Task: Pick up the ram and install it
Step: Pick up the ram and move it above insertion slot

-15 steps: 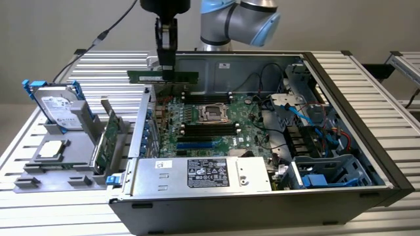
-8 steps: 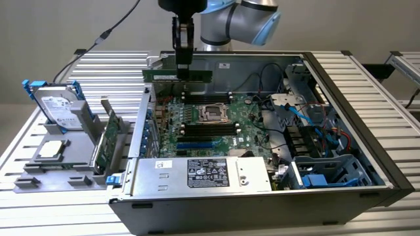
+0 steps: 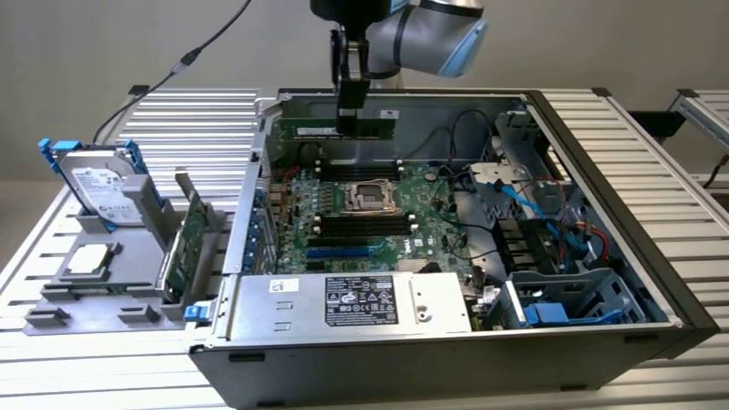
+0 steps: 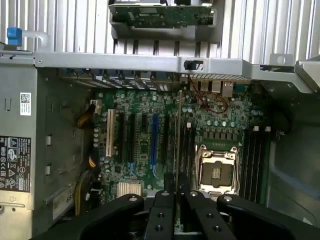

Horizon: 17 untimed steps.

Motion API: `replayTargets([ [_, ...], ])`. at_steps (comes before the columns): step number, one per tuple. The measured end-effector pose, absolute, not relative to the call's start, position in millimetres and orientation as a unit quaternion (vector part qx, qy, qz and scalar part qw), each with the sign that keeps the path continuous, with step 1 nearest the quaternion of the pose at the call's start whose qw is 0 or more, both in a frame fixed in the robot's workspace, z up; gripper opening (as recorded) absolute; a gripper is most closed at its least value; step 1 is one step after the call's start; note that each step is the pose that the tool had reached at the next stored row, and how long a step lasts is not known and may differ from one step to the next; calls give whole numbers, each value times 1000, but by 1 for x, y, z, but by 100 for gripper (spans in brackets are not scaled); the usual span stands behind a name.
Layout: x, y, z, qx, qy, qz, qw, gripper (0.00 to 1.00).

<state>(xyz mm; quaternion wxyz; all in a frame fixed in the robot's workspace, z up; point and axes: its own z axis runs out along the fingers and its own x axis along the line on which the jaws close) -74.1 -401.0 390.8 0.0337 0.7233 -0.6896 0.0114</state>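
- One long, thin green circuit-board strip, the ram (image 3: 313, 130), hangs clamped in the black two-finger gripper (image 3: 348, 126), whose jaws are closed to a narrow gap on the strip's upper edge.
- In the wrist view the ram (image 4: 179, 130) runs edge-on straight out from the gripper (image 4: 175, 185), over the green motherboard (image 4: 140, 145) below it.
- Below the gripper, long black memory slots (image 4: 189, 145) lie beside the silver processor socket (image 4: 216, 170). The ram appears to hang clear of them, inside the open grey computer case (image 3: 621, 171).
- By judgement, the pick-up is done and the installing is in hand: the ram is lifted but not yet seated.
- Seating it would likely call for the ram's lower edge to sit parallel over one slot, followed by a straight, even press down.
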Motion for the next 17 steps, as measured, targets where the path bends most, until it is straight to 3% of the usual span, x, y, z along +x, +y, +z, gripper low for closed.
replayTargets([
  [17, -40, -369, 361, 723, -690, 12, 34, 14],
])
